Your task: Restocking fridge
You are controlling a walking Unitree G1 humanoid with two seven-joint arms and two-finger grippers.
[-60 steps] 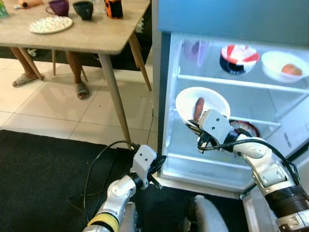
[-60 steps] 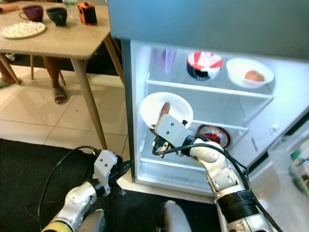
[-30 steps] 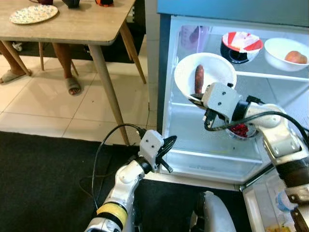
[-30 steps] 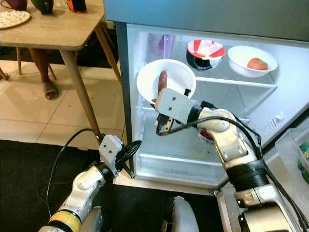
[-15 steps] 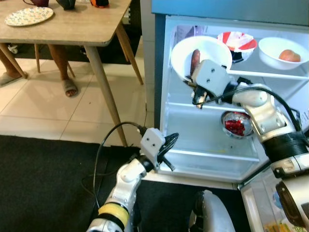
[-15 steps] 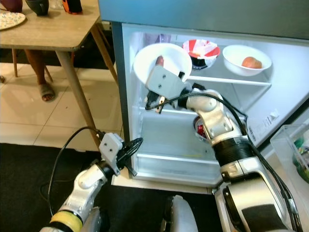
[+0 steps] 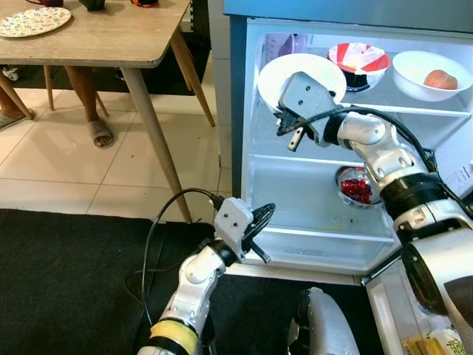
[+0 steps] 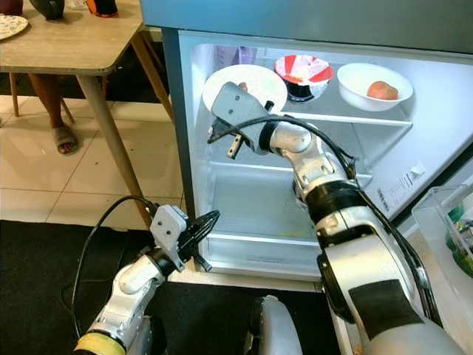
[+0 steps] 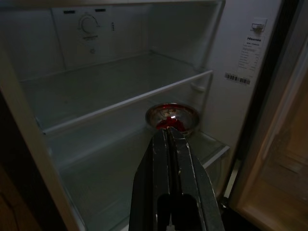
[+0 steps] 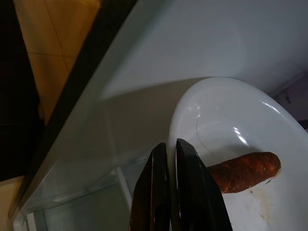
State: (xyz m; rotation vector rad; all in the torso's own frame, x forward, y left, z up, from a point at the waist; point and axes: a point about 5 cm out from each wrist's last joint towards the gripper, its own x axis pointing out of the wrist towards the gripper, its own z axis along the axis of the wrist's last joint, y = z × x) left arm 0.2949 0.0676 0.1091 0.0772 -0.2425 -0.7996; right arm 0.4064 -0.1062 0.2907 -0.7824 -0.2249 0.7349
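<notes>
Right gripper [image 10: 168,147], clamped on round white bowl's [image 10: 250,125] rim, has risen to fridge's top shelf [image 8: 355,117] (placement near); left gripper [image 9: 169,139] pinched together, idle.

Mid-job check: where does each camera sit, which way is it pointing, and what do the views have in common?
Left eye view, head: looks down into the open fridge; both arms, left gripper low, right gripper holding the white bowl at the top shelf.
Right eye view, head: same scene.
Left wrist view: along shut fingers into the fridge at the bowl of red food.
Right wrist view: along its fingers clamped on the white bowl's rim, sausage inside.
Shared: white bowl in eye and right wrist views; red food bowl in left eye and left wrist views.
</notes>
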